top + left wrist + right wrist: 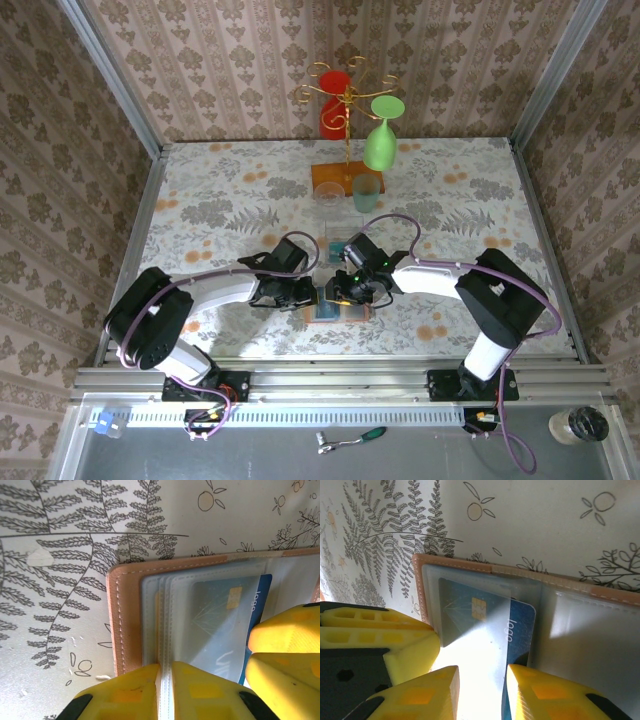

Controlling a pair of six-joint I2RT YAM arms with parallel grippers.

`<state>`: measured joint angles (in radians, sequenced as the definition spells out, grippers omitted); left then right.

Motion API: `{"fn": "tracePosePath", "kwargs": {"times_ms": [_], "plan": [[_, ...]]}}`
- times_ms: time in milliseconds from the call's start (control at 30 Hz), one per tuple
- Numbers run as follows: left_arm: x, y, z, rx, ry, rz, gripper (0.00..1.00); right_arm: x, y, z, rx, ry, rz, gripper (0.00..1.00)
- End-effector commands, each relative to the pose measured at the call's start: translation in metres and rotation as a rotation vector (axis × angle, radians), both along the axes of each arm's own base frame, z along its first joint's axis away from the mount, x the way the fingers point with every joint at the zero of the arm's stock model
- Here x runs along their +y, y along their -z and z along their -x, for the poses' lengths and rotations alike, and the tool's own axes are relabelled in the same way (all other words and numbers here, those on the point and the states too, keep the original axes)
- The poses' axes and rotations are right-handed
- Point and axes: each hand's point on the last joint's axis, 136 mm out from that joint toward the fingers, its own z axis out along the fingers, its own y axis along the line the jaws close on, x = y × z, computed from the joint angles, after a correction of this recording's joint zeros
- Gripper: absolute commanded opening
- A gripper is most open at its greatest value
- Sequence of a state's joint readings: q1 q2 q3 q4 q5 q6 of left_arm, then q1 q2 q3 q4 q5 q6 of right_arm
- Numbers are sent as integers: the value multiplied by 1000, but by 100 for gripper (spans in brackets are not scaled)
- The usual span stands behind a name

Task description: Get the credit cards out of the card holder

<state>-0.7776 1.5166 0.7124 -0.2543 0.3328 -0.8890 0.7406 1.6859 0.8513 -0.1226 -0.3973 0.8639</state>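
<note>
Blue credit card (522,625), btm end hidden — left end effector (166,672) part open around card holder (127,620) sleeves' edge, right end effector (482,680) grip unclear

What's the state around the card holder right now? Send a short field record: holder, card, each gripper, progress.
card holder: open, lying on the fern-print table
clear sleeves: stacked inside the holder
credit card: blue, chip visible, partly out of its sleeve
left gripper: part open, fingers either side of the clear sleeves' near edge
right gripper: fingers either side of the card's near edge; grip unclear
progress: card not yet free of the holder
</note>
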Motion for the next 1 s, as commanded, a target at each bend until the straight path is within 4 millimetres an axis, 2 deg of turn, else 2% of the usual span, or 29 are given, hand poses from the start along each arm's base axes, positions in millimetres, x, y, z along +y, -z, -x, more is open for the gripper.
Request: {"fn": "tracePosePath", "kwargs": {"times_ms": [0, 267, 800, 967], "plan": [[7, 9, 2, 16, 5, -50, 15, -7, 2, 0, -15, -2, 59, 31], [5, 4, 1, 9, 8, -43, 14, -8, -8, -1, -35, 3, 50, 31], [-9, -32, -11, -52, 32, 9, 14, -12, -30, -3, -74, 23, 19, 31], [-17, -28, -8, -41, 57, 6, 9, -15, -30, -2, -69, 33, 6, 31]]}}
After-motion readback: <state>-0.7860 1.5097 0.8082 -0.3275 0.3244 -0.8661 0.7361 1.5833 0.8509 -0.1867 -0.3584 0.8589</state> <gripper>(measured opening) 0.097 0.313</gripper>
